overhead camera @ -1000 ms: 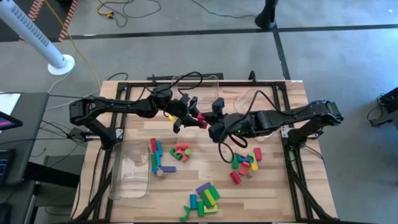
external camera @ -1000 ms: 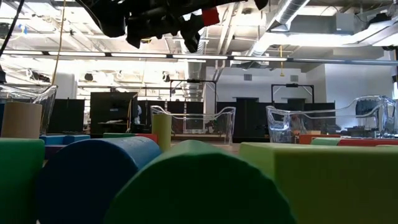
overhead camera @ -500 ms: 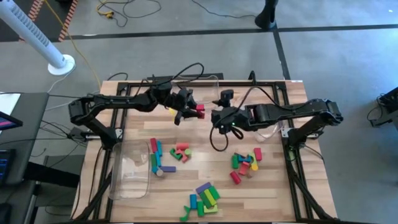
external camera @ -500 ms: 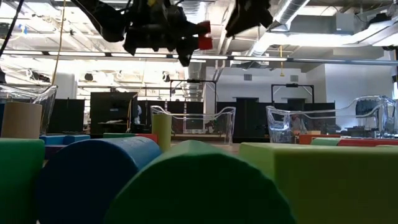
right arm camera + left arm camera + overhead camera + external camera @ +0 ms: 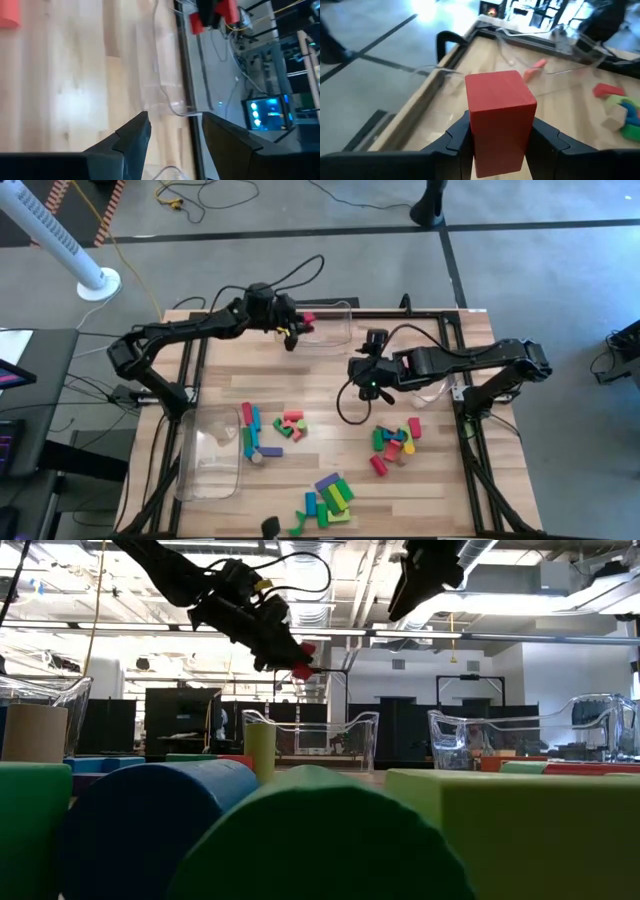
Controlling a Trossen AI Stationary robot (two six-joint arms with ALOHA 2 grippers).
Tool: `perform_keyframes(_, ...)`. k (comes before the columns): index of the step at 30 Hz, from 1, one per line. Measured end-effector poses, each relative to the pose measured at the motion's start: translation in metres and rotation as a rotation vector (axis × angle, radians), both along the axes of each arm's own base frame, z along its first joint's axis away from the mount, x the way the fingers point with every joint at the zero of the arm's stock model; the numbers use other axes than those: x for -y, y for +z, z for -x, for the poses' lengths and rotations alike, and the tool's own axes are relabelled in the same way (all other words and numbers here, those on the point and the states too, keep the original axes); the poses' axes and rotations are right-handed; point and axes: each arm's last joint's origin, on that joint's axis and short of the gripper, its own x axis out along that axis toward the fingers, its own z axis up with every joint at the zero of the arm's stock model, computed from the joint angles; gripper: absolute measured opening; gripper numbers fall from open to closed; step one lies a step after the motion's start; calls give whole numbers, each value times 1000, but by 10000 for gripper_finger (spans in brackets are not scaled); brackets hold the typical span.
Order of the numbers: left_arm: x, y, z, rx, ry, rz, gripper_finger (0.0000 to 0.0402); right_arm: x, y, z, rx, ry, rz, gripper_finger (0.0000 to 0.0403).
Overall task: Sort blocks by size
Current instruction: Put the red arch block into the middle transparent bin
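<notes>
Red block [image 5: 500, 117] sits clamped between left end effector [image 5: 501, 142] fingers.

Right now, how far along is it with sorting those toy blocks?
Early days, it seems. Done: nothing yet in the clear bin at the table's far edge. In hand: the left gripper holds a red block above that bin; the right gripper hangs open and empty mid-table. Left: three loose clusters, near the second bin, on the right and at the front edge.
</notes>
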Motion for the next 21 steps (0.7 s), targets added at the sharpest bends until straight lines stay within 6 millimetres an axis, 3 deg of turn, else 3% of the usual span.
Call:
perform_keyframes(6, -15, -5, 12, -94, 89, -36, 128, -14, -1, 1, 17, 29, -46, 219)
perform_keyframes(10, -27, -23, 16, -166, 125, 5, 128, -23, -1, 2, 29, 46, -62, 219)
perform_keyframes(15, -37, -47, 14, -237, 141, 57, 128, -34, -1, 4, 38, 67, -76, 219)
perform_keyframes(21, -41, -54, 7, -269, 129, 67, 128, -45, -3, 8, 29, 78, -92, 219)
